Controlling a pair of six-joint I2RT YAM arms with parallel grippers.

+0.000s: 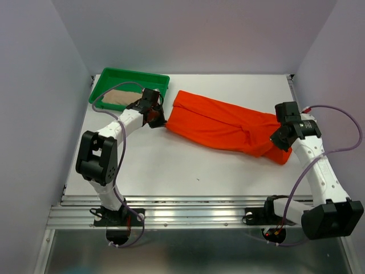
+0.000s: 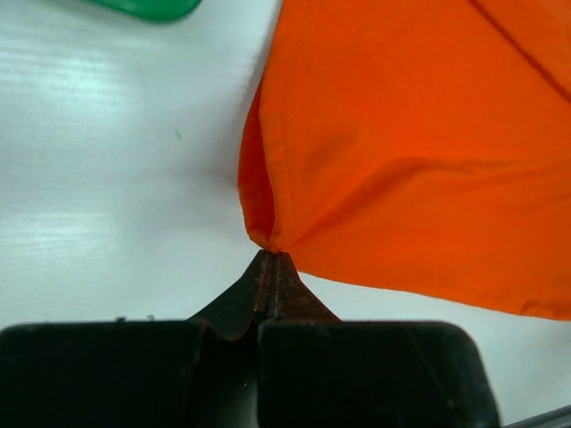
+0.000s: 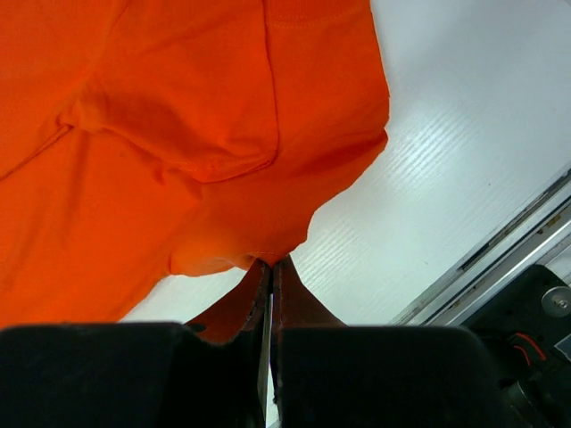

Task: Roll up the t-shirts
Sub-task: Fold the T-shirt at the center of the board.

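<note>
pinching both ends: left gripper (image 2: 272, 259) has its jaws together on a corner of the orange t-shirt (image 1: 225, 127), and the fabric bunches to a point right at the tips. right gripper (image 3: 270, 266) is the same, jaws together on an edge at the opposite end. shirt lies on the table (image 1: 188, 171) as a long folded band. long axis is diagonal: far-left end just beside the green tray (image 1: 134, 77), near-right end toward the right side. so each gripper sits at its own end of the axis, with the shirt running away from it toward the other. my read: a roll has to travel across that axis, the long edge carried over by both grippers together. fabric looks wrinkled near the right end, so it may roll uneven. beige t-shirt (image 1: 118, 98) lies inside the tray, apart from the orange one; left gripper is clearly nearer.
</note>
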